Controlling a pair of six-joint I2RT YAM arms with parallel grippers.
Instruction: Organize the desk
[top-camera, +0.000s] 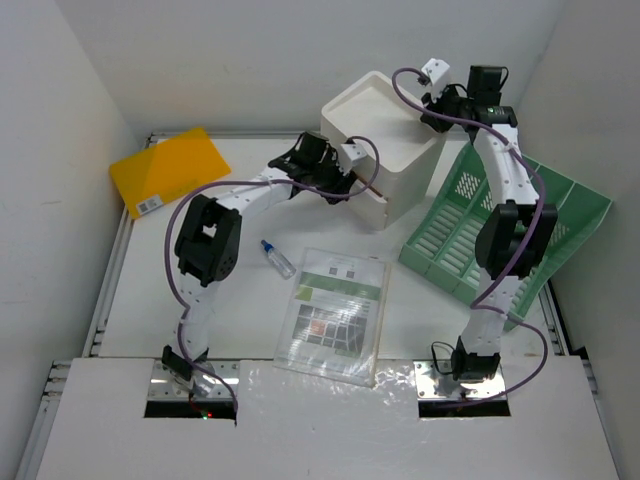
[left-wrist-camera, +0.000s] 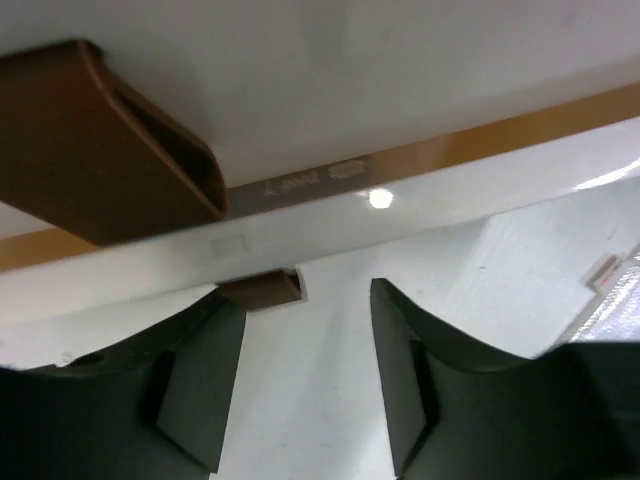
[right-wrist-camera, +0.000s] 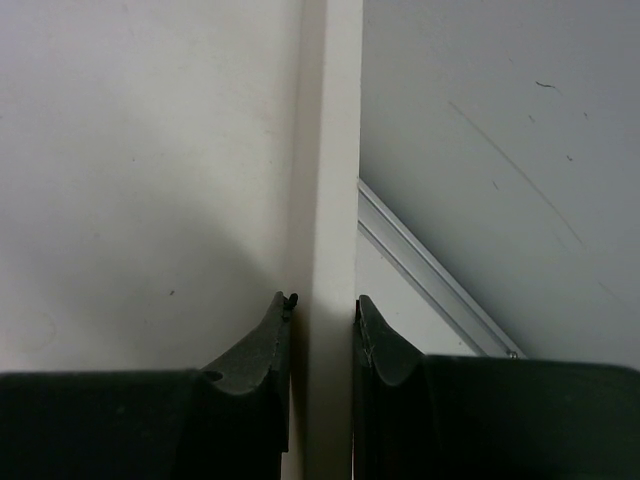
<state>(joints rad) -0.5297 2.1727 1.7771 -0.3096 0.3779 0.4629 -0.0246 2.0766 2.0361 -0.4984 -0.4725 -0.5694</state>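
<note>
The white desk carries a white drawer box at the back. My left gripper is open at the box's front face, its fingers just below a small brown drawer handle. A larger brown handle sits above it. My right gripper is at the box's top right edge. In the right wrist view it is shut on the box's thin cream wall.
A green slotted tray leans at the right, beside the box. A yellow folder lies at the back left. A small blue-capped bottle and a clear document sleeve lie mid-desk. A grey rail runs along the desk edge.
</note>
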